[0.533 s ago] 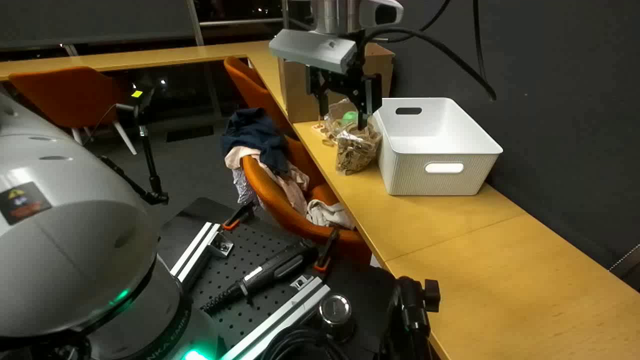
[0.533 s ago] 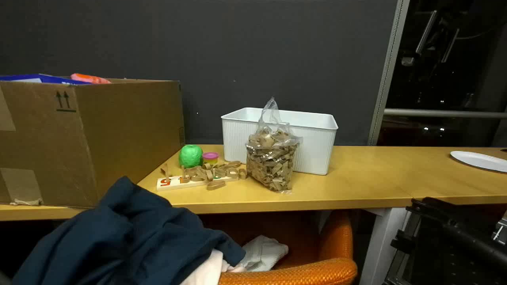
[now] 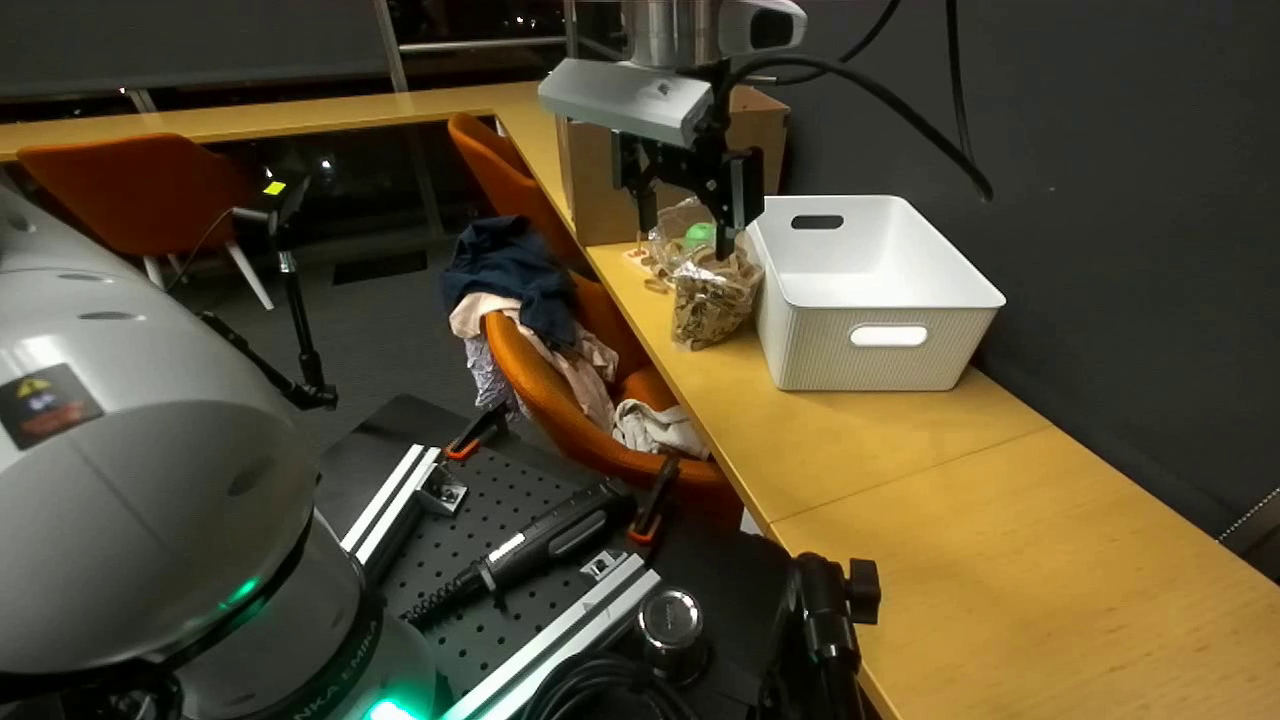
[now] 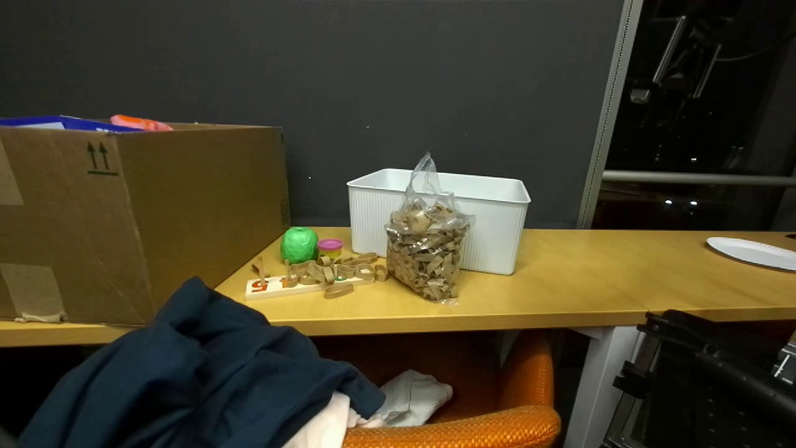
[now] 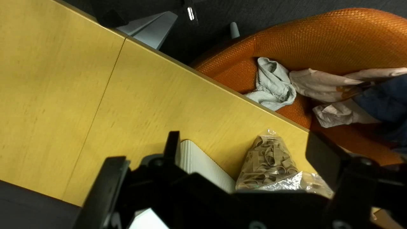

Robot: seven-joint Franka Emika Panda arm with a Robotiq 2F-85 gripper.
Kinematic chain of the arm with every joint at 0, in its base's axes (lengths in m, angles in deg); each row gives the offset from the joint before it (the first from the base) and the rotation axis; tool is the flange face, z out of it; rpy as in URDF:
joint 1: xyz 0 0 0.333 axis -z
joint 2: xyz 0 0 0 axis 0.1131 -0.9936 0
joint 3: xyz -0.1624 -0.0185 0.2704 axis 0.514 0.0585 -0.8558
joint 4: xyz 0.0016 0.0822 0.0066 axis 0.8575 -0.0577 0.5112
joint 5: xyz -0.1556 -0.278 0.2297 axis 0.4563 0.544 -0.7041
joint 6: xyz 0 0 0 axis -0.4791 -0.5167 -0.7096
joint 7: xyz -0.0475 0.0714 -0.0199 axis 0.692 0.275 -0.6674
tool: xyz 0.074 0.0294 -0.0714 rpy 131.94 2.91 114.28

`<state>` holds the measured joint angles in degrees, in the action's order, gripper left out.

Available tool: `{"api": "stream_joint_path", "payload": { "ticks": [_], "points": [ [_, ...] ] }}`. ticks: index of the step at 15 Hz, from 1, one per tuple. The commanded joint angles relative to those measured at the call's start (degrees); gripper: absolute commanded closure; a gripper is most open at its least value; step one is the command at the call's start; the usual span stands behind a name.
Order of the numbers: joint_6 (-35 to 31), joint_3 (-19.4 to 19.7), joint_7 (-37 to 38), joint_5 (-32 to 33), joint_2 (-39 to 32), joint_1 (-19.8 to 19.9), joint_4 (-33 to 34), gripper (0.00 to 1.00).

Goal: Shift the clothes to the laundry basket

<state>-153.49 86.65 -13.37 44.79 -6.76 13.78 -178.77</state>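
Observation:
The clothes lie draped over and inside an orange chair. The navy cloth (image 3: 510, 270) hangs over the chair back with beige-pink cloth (image 3: 585, 380) under it and a grey-white piece (image 3: 655, 427) on the seat. The navy cloth also shows in an exterior view (image 4: 217, 373) and in the wrist view (image 5: 388, 98). The white laundry basket (image 3: 815, 350) stands upright on the table by the wall; its inside looks empty. It also shows in an exterior view (image 4: 491, 233). My gripper (image 3: 688, 235) is open and empty, above the table beside the basket, apart from the clothes.
A clear bag of brown bands (image 4: 429, 255) stands against the basket, below the gripper. A cardboard box (image 4: 205, 211), a green ball (image 4: 299, 246) and a number board (image 4: 298, 289) are nearby. The orange chair (image 3: 525, 380) is tucked under the table edge.

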Motion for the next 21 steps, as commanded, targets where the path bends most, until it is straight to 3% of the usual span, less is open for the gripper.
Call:
{"api": "stream_joint_path", "payload": {
  "ticks": [1, 5, 10, 15, 21],
  "points": [
    [-0.20, -0.46, 0.39, -0.22, -2.21, -0.45, 1.48, 0.00],
    [-2.17, -3.67, -0.36, -2.87, -9.42, -6.05, 8.67, 0.00],
    [-2.87, -7.82, 0.83, -7.31, -23.71, -11.28, 23.77, 0.00],
    [-5.15, -10.07, 0.62, -19.24, -40.94, -11.69, 39.11, 0.00],
    [3.09, -17.05, -4.00, -27.73, -57.42, -10.52, 55.15, 0.00]
  ]
}}
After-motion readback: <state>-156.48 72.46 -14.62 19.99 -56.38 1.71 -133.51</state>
